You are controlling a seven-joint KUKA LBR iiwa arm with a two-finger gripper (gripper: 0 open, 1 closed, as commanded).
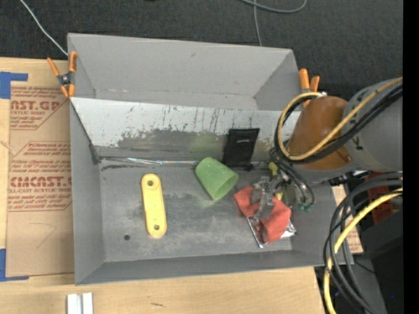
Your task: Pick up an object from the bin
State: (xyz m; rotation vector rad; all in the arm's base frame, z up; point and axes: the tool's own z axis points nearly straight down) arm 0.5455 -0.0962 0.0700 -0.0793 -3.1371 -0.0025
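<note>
The gripper sits low over the crumpled red packet (right front of the bin), probably positioned for a grab. Whether it is released or clenched, I cannot tell.

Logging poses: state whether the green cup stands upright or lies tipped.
Tipped. The green cup lies on its side on the bin floor, its curved wall down, left of the red packet.

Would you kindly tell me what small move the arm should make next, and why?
Probably lower the hand straight onto the crumpled red foil-edged packet in the near right corner of the grey metal bin: the hand sits over it, and the green plastic cup lies to its left.
</note>
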